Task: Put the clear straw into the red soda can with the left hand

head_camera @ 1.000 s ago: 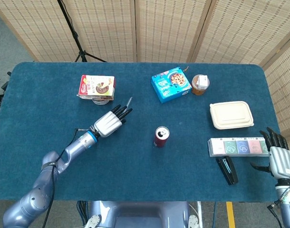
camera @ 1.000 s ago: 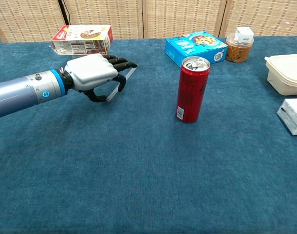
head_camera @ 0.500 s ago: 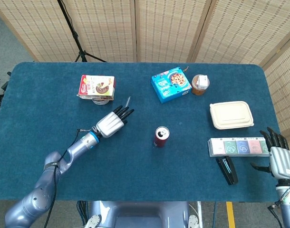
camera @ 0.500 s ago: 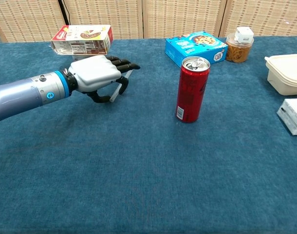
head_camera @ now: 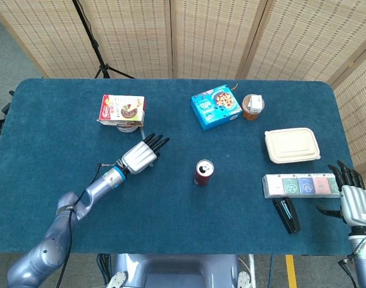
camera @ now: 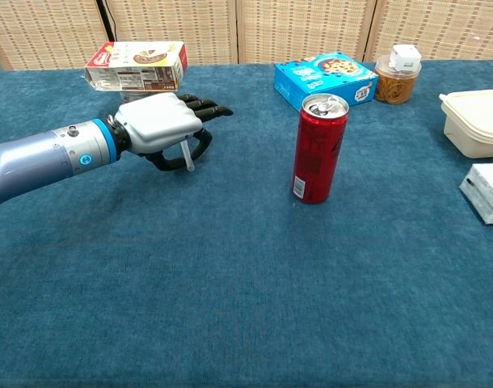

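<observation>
Left hand (camera: 162,125) sits left of centre in the chest view, palm down, fingers (camera: 204,111) stretched toward the right. I see the clear straw (camera: 186,155) pinched under it, between thumb and fingers; a short length pokes down below the palm. In the head view the same hand (head_camera: 141,157) covers only the middle of the straw, so I can make out which way it lies from there.

Red soda can (camera: 319,148) stands upright at centre frame in the chest view, tab end up, top open, well apart from the left hand and to its right. Head view puts the can (head_camera: 203,172) just right of centre, below the blue box.

Right hand (head_camera: 353,200) is at the lower right edge of the head view, fingers spread and holding nothing; it doesn't show in the chest view.

Other stuff on the blue table (head_camera: 63,138):
- red-and-white snack box (head_camera: 122,110), upper left, just above the left hand
- blue cereal box (head_camera: 216,106), upper centre
- small jar with a white block on top (head_camera: 252,106), right beside the blue box
- beige lidded container (head_camera: 291,144), right side
- tray of coloured packets (head_camera: 300,185) below it
- black object (head_camera: 287,215) at lower right, near the tray
</observation>
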Tool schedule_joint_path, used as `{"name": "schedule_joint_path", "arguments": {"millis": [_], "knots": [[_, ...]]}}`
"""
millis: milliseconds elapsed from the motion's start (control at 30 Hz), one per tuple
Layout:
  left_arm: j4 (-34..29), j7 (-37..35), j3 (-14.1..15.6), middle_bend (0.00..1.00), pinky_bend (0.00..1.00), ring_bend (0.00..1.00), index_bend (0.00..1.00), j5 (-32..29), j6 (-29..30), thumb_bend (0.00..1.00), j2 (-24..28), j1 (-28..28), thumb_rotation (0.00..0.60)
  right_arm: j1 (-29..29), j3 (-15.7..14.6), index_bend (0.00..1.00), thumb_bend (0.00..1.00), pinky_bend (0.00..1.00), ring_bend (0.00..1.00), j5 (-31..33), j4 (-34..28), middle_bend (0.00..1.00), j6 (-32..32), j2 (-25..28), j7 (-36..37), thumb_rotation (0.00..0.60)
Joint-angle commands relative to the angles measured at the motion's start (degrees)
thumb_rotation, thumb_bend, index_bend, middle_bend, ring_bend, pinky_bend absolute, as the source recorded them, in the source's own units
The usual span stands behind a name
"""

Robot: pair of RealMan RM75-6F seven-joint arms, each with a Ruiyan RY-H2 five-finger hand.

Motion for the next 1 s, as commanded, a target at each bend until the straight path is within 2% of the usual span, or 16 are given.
{"name": "schedule_joint_path", "arguments": {"millis": [33, 233, 433, 533, 667, 733, 900, 1000], "knots": [[0.0, 0.1, 0.0, 0.00, 0.12, 0.00, 0.60, 0.0, 0.1, 0.42, -0.1, 0.0, 0.600, 0.0, 0.0, 0.10, 0.00, 0.00, 0.00, 0.0, 0.0, 0.00, 0.0, 0.0, 0.0, 0.600], [-0.4, -0.5, -0.4, 0.00, 0.12, 0.00, 0.62, -0.4, 1.0, 0.42, -0.1, 0.1, 0.600, 0.0, 0.0, 0.10, 0.00, 0.00, 0.00, 0.0, -0.1, 0.00, 0.0, 0.0, 0.0, 0.600], [-2.9, -5.2, -2.9, 0.00, 0.12, 0.00, 0.62, -2.3, 7.5, 0.42, 1.1, 0.0, 0.600, 0.0, -0.1, 0.10, 0.00, 0.00, 0.00, -0.3, -0.3, 0.00, 0.1, 0.1, 0.2, 0.600], [-6.0, -10.0, -5.2, 0.00, 0.12, 0.00, 0.62, -4.2, 10.4, 0.42, 2.3, -0.2, 0.600, 0.0, -0.2, 0.10, 0.00, 0.00, 0.00, -0.4, -0.3, 0.00, 0.1, 0.0, 0.1, 0.600], [-14.7, -19.3, -8.5, 0.00, 0.12, 0.00, 0.62, -7.0, 11.0, 0.42, 6.4, -0.4, 0.600, 0.0, -0.4, 0.10, 0.00, 0.00, 0.00, -0.5, -0.4, 0.00, -0.1, 0.0, 0.0, 0.600], [-19.7, -21.6, -9.3, 0.00, 0.12, 0.00, 0.62, -7.7, 10.6, 0.42, 9.4, -0.5, 0.600, 0.0, -0.4, 0.10, 0.00, 0.00, 0.00, -0.6, -0.4, 0.00, -0.1, 0.0, 0.0, 0.600], [-38.4, -23.7, -10.9, 0.00, 0.10, 0.00, 0.62, -9.4, 7.7, 0.42, 20.6, -0.3, 0.600, 0.0, -0.4, 0.10, 0.00, 0.00, 0.00, -0.6, -0.5, 0.00, -0.1, 0.0, 0.0, 0.600], [-55.5, -24.5, -11.4, 0.00, 0.05, 0.00, 0.62, -11.2, 2.4, 0.41, 31.2, -0.6, 0.600, 0.1, -0.5, 0.10, 0.00, 0.00, 0.00, -0.6, -0.4, 0.00, -0.3, -0.1, -0.3, 0.600]]}}
